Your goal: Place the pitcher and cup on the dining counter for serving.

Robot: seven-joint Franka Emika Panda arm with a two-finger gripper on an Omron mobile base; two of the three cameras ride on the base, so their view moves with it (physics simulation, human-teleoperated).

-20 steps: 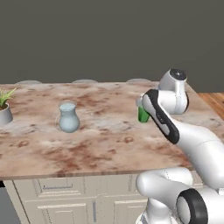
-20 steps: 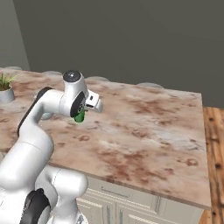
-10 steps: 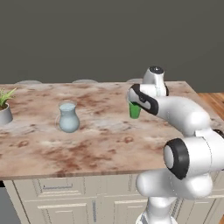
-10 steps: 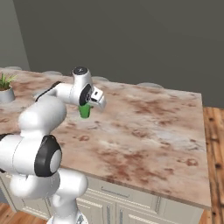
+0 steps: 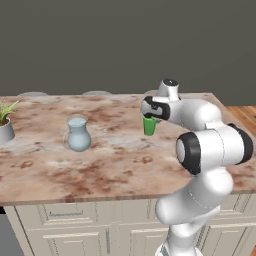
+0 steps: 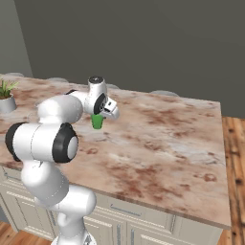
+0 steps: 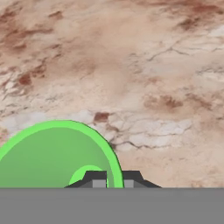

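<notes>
Our gripper [image 7: 111, 178] pinches the cup [image 5: 149, 125] by its rim, counter [image 5: 115, 170] below the jaws, pitcher [image 5: 78, 134] well off.

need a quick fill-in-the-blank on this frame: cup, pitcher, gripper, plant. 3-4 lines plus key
1. The gripper is shut on the rim of the ____ cup.
2. The pitcher stands upright on the dining counter, to the cup's ____ in the left base view.
3. In the left base view, the potted plant sits at the counter's far ____ end.
4. The cup's opening faces ____.

Missing words: green; left; left; up
</notes>
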